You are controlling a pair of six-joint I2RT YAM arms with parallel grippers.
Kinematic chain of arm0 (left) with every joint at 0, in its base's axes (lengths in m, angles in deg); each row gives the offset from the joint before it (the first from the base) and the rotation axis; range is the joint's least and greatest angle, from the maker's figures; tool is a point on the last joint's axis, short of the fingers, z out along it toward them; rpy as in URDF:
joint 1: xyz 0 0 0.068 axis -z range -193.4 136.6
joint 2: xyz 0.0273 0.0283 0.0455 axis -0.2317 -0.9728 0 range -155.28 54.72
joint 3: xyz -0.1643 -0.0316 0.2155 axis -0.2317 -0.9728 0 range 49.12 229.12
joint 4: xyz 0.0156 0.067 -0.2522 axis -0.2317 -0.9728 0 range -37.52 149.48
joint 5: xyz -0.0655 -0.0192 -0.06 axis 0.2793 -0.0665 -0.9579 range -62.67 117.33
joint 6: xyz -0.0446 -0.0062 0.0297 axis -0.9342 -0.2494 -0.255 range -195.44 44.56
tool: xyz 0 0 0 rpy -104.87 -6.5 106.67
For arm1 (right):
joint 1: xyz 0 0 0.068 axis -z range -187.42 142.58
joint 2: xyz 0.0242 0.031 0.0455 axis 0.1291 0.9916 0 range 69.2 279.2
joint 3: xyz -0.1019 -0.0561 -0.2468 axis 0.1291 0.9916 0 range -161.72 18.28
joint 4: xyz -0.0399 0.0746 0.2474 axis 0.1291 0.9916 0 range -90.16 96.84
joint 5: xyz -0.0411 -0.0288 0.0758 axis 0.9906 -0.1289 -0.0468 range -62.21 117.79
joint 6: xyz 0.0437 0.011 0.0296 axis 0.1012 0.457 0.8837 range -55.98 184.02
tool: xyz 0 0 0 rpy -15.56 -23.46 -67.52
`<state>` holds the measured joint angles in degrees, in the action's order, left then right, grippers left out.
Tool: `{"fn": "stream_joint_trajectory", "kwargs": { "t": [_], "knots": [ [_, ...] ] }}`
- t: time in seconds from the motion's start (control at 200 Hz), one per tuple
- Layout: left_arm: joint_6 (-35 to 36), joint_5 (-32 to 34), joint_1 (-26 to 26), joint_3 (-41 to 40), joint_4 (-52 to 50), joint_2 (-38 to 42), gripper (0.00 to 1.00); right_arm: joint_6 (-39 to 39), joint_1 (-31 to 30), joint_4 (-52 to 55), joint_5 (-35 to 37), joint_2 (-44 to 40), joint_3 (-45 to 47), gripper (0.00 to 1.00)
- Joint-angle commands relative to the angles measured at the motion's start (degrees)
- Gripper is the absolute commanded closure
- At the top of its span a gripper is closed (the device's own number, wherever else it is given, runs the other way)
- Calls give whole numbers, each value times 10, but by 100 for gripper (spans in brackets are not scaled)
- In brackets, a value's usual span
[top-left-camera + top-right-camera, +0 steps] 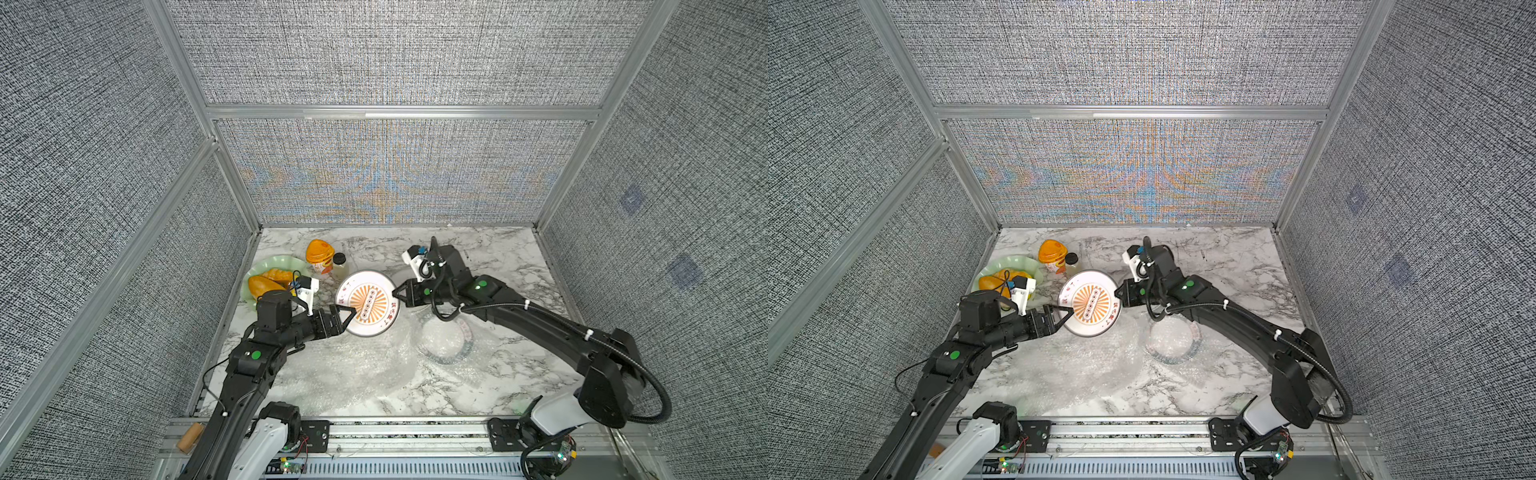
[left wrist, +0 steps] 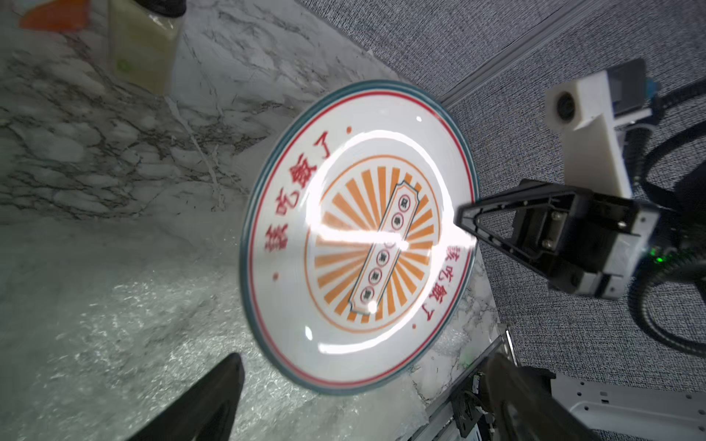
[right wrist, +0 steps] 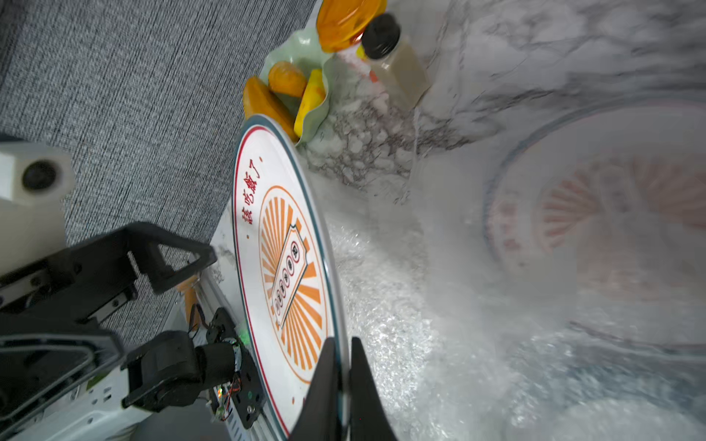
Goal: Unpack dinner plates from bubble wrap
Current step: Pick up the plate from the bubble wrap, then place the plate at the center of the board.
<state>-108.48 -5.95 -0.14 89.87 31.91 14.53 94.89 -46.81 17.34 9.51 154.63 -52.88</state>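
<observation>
A white dinner plate (image 1: 368,303) (image 1: 1090,305) with an orange sunburst centre is held up off the table, tilted. My right gripper (image 1: 395,292) (image 3: 342,343) is shut on its rim, one finger on each face. My left gripper (image 1: 348,318) (image 2: 363,359) is open at the opposite rim, its fingers either side of the edge and apart from it. A loose sheet of bubble wrap (image 1: 357,370) (image 2: 114,324) lies below. A second plate (image 1: 442,340) with a dark green rim lies under wrap, and a wrapped sunburst plate (image 3: 596,214) shows in the right wrist view.
A wavy pale green dish (image 1: 270,264) with orange food sits at the left wall. Behind the held plate stand an orange-lidded cup (image 1: 320,251) and a small black-capped bottle (image 1: 340,266). Grey panels wall three sides, and a metal rail (image 1: 407,432) runs along the front.
</observation>
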Motion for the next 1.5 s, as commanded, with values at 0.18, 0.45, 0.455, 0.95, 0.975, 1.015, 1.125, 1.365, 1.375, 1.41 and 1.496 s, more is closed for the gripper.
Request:
{"fn": "stream_joint_trajectory", "kwargs": {
  "t": [0.18, 0.45, 0.455, 0.95, 0.975, 1.015, 1.125, 1.365, 1.375, 1.41, 1.496],
  "knots": [
    [-5, -58, 0, 14, 55, 16, 1, 3, 160, 50, 48, -57, 13, 100],
    [-57, -106, 20, -40, 202, -39, 1, 60, 375, -1, 33, -44, 42, 100],
    [-57, -105, 22, -41, 203, -41, 1, 62, 379, -3, 33, -43, 43, 100],
    [-84, -44, 139, -62, 260, -117, 1, 88, 544, -97, -37, 198, -17, 100],
    [-85, -43, 140, -65, 261, -116, 1, 88, 544, -102, -39, 205, -19, 100],
    [-87, -41, 141, -71, 265, -114, 1, 86, 545, -105, -42, 217, -22, 100],
    [-90, -38, 143, -79, 268, -111, 1, 85, 548, -113, -52, 248, -31, 100],
    [-86, -34, 143, -80, 265, -112, 1, 85, 559, -132, -75, 286, -40, 100],
    [-86, -34, 143, -80, 265, -112, 1, 86, 560, -133, -77, 287, -40, 100],
    [-86, -34, 143, -80, 266, -114, 1, 85, 560, -134, -81, 291, -42, 100],
    [-85, -34, 143, -79, 268, -119, 1, 85, 563, -135, -86, 301, -44, 100]
  ]
}}
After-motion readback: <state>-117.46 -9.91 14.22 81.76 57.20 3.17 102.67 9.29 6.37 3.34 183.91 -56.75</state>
